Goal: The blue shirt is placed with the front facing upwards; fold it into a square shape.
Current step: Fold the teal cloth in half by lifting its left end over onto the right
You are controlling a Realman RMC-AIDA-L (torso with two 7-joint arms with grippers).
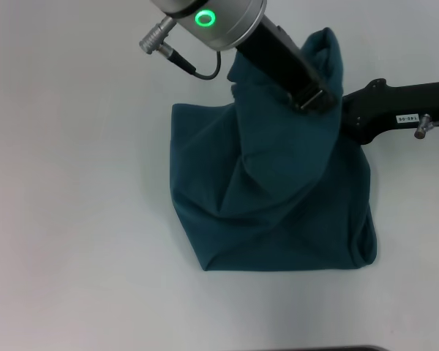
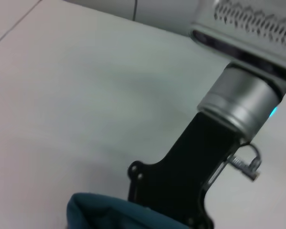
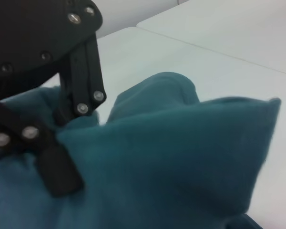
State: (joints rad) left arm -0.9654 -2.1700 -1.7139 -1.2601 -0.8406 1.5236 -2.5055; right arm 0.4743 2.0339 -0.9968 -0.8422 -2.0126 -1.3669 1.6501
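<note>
On plain white table (image 1: 73,219), with grey panels beyond it in view: shirt (image 1: 278,219) bunched mid-right, far edge lifted, pinched by left gripper (image 1: 316,99) from far left and by right gripper (image 1: 344,117) from the right, both clamped on cloth.

Lab-like test bench: bare white tabletop (image 1: 73,183), robot arm hardware, nothing domestic visible.
</note>
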